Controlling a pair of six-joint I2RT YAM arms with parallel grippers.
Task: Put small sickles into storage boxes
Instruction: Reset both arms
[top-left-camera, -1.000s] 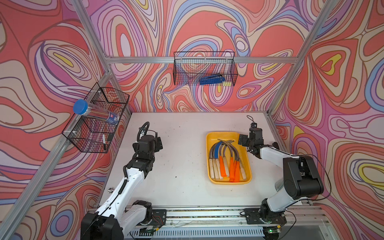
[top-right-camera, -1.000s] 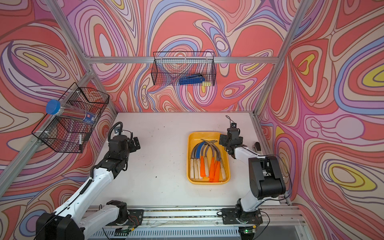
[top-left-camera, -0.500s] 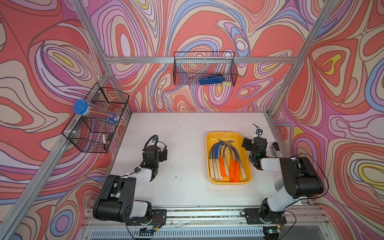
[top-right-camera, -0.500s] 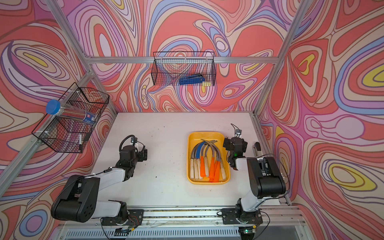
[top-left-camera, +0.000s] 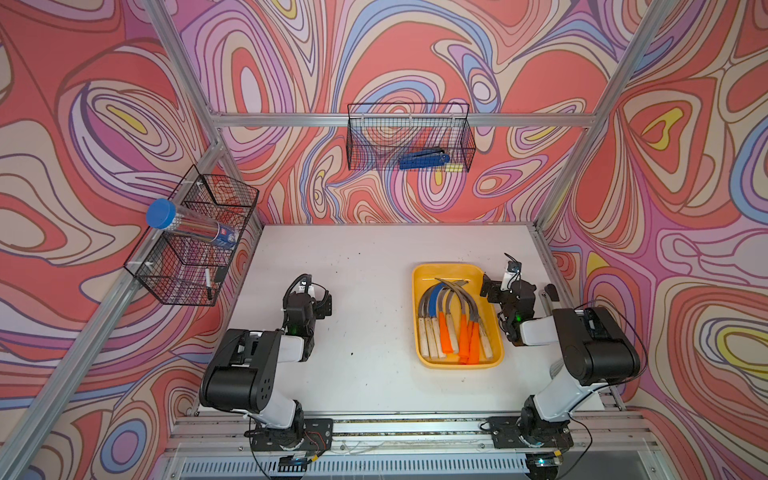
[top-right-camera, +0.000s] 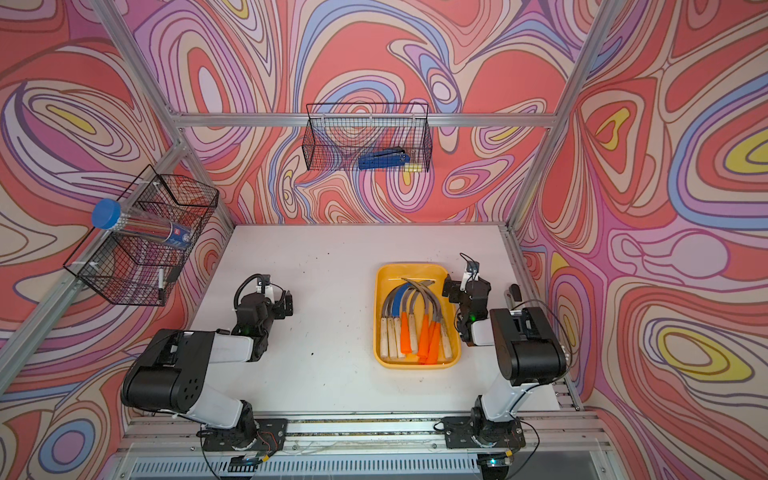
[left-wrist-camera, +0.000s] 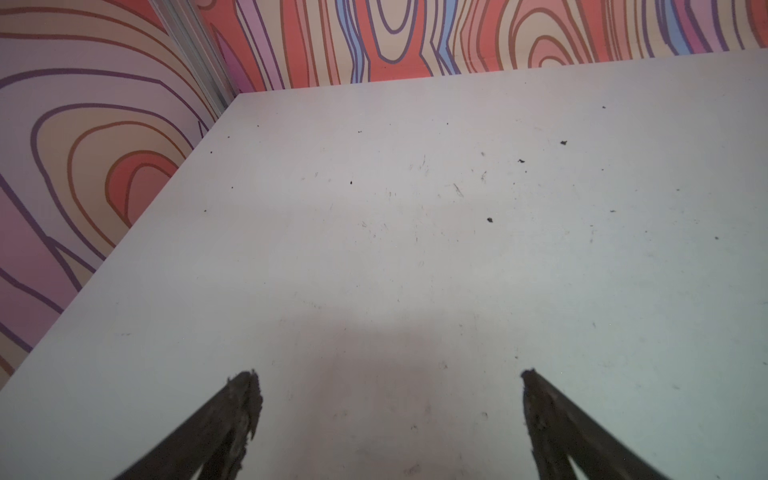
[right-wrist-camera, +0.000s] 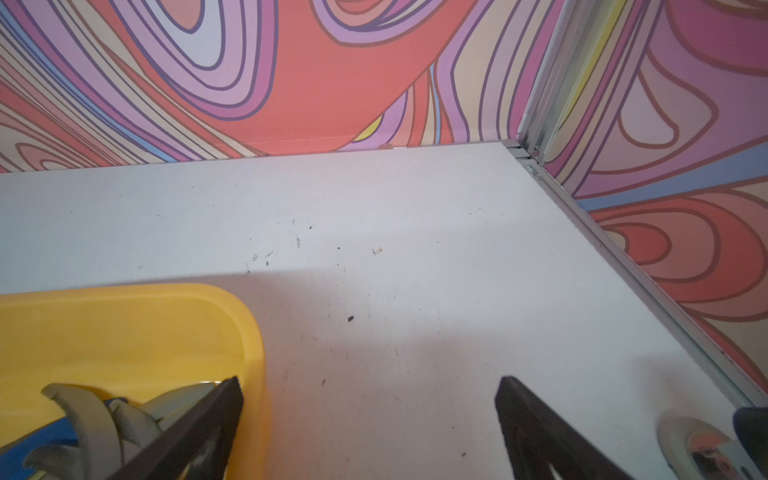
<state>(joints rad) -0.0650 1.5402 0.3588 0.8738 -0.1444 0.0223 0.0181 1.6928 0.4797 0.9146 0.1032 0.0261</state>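
Observation:
Several small sickles (top-left-camera: 453, 320) (top-right-camera: 415, 324) with grey curved blades, one blue, lie side by side in the yellow storage box (top-left-camera: 457, 268) (top-right-camera: 415, 268). Their orange and pale wooden handles point toward the front. My right gripper (top-left-camera: 498, 289) (top-right-camera: 461, 291) (right-wrist-camera: 370, 388) hangs open and empty low over the table. It is just beside the box's right rim (right-wrist-camera: 253, 345), near the blade tips (right-wrist-camera: 95, 419). My left gripper (top-left-camera: 316, 297) (top-right-camera: 279, 302) (left-wrist-camera: 386, 382) is open and empty over bare table on the left side.
A black wire basket (top-left-camera: 409, 137) on the back wall holds a blue tool (top-left-camera: 424, 160). A second wire basket (top-left-camera: 195, 245) on the left wall holds a blue-capped tube (top-left-camera: 187, 220). A small dark object (top-left-camera: 550, 291) sits by the table's right edge.
The left gripper has moved down toward the table. The right gripper has stayed by the box's right side. Both grippers have stayed open.

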